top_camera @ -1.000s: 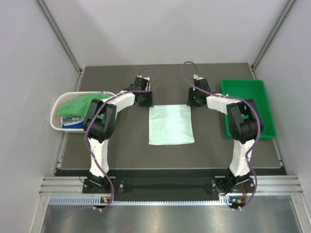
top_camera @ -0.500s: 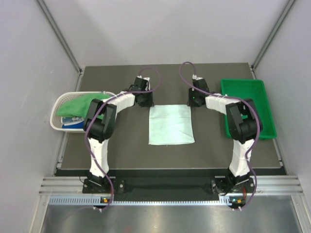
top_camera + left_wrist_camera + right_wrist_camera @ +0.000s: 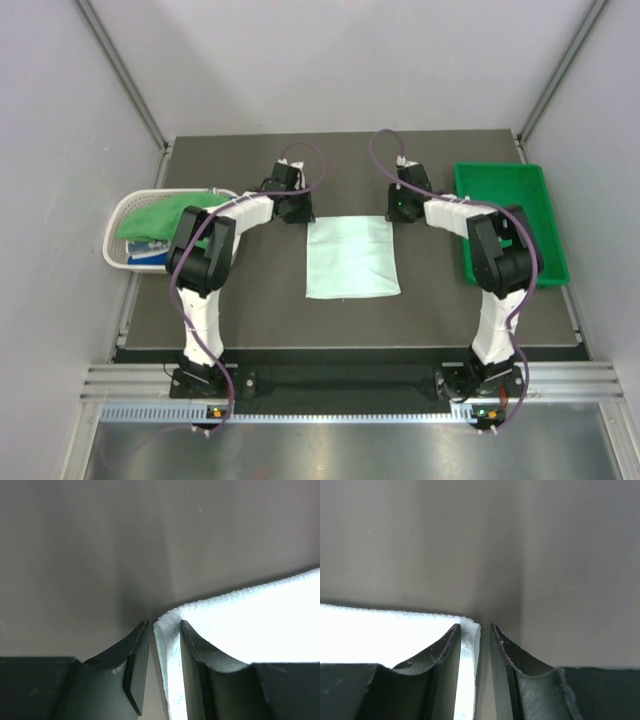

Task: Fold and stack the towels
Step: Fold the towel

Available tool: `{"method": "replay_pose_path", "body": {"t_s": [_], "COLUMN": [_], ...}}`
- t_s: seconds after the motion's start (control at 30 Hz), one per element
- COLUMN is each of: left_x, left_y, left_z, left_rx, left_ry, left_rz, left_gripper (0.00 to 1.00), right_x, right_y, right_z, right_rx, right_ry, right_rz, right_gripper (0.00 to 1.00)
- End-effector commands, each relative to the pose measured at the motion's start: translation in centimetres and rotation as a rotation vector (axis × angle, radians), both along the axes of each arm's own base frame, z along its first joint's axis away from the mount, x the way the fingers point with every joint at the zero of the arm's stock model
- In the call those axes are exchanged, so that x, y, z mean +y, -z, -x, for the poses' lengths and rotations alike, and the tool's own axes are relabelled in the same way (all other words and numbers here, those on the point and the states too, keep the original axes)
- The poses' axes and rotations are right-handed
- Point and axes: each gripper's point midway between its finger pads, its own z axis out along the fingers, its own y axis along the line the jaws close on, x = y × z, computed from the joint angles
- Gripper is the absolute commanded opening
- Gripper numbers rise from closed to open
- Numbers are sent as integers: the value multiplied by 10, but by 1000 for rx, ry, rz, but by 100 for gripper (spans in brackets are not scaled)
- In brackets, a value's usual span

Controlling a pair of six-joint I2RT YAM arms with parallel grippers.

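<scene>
Both left tool (image 3: 164, 625) and right tool (image 3: 474, 626) are released, slightly parted. Each has a pale mint towel (image 3: 350, 257) corner between its fingers.

White mesh basket (image 3: 114, 240) at left edge of dark table (image 3: 250, 310); green plastic tray (image 3: 505, 186) at right edge.

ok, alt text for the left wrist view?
The left gripper straddles a corner of the pale mint towel, its two dark fingers narrowly apart with the towel's edge between them. The towel rests on the dark grey table.
</scene>
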Motion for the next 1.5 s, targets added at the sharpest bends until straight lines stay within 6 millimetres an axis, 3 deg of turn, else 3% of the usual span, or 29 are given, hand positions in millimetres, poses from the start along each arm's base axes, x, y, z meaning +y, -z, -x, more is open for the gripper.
{"method": "replay_pose_path", "body": {"t_s": [0.0, 0.33, 0.53, 0.7, 0.93, 1.13, 1.3, 1.47], "left_x": [12, 8, 7, 7, -4, -14, -15, -12], "left_y": [8, 24, 31, 24, -11, -55, -83, -94], "left_z": [14, 21, 17, 3, -42, -73, -75, -59], "left_rx": [53, 101, 101, 32, -139, -262, -315, -334], "left_ry": [-13, -6, -20, -43, -70, -75, -73, -64], "left_rz": [-28, -8, -5, 0, 70, 140, 186, 207], "left_gripper": [37, 33, 15, 4, 0, 0, 0, 0], "right_x": [4, 12, 14, 14, 14, 4, -3, -6], "right_y": [-16, -16, -11, -13, -31, -71, -98, -101], "right_z": [3, 1, 1, -7, -31, -55, -53, -37], "right_rx": [-31, -27, -16, -34, -131, -255, -328, -331], "right_ry": [-22, -40, -41, -40, -21, 10, 23, 15], "right_rz": [-5, -13, 0, 5, -28, -68, -85, -97], "right_gripper": [30, 26, 17, 8, 4, 3, 3, 3]}}
